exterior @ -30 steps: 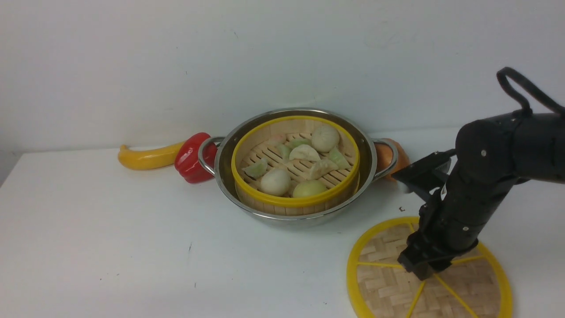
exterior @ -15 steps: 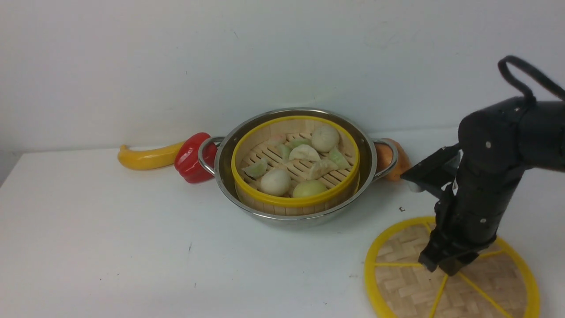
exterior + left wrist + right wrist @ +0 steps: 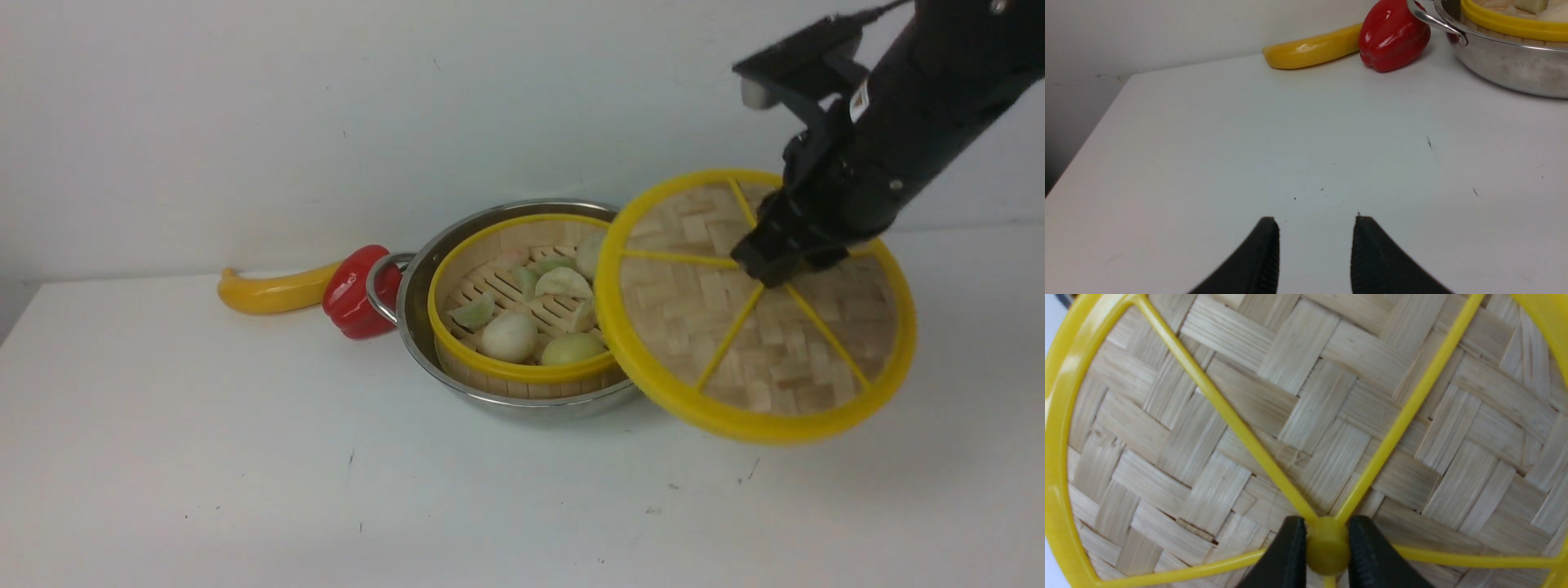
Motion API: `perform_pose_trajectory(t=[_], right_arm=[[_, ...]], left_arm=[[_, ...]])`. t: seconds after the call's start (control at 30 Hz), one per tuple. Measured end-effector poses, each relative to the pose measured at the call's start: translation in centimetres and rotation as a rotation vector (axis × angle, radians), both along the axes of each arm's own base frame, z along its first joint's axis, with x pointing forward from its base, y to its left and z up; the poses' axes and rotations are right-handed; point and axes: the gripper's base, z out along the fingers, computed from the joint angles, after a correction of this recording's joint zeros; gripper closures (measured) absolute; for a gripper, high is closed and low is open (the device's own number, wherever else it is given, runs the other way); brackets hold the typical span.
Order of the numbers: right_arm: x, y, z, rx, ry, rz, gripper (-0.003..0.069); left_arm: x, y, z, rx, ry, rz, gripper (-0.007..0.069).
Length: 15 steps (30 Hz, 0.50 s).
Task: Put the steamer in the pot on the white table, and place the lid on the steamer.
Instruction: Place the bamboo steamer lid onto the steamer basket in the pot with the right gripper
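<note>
- Steamer [image 3: 522, 371] sits inside the pot [image 3: 418, 327], yellow rim just above the pot's rim; toy dumplings and buns [image 3: 510, 336] on its slatted floor. First half of the task looks done.
- Pot stands on the white table [image 3: 245, 457]. Red bell pepper [image 3: 355, 294] touches the pot's left handle, and a long yellow vegetable [image 3: 269, 294] lies just beyond the pepper.
- Step in hand: carrying the lid [image 3: 759, 327] to the steamer.
- Right gripper [image 3: 771, 265] is pinched narrow on the lid's centre hub [image 3: 1327, 549], one finger on each side; the right wrist view shows this plainly.
- Lid is off the table, in the air at the pot's right side. It is tilted, woven face towards the front camera, low edge nearest the table. In the front view its left rim overlaps the pot's right part and hides that handle.
- Left gripper [image 3: 1314, 245] is over bare table, well apart from the pot on its left-front side, jaws moderately apart, holding nothing.
- Next move, as a judgement: shift the lid left until centred over the steamer, level it out, lower it onto the yellow rim, then let go.
- Risk: a tilted lid could catch the pot's rim or land off-centre.
</note>
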Motion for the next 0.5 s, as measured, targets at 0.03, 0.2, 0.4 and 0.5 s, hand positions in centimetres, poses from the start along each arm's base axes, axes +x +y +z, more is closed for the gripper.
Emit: perform_pose_trajectory(t=[0.03, 0.2, 0.4, 0.5], right_arm=[[0.4, 0.4, 0.7, 0.026, -0.018, 0.013, 0.0516], [3.2, 2.9, 1.7, 0.097, -0.073, 0.067, 0.0516], [5.7, 5.1, 2.6, 0.133, -0.156, 0.092, 0.0516], [6.5, 6.0, 2.4, 0.142, -0.173, 0.102, 0.0516]], left_arm=[[0.0, 0.0, 0.0, 0.000, 0.000, 0.000, 0.0383], [0.0, 0.0, 0.0, 0.000, 0.000, 0.000, 0.0383], [0.0, 0.0, 0.0, 0.000, 0.000, 0.000, 0.0383], [0.0, 0.0, 0.0, 0.000, 0.000, 0.000, 0.0383]])
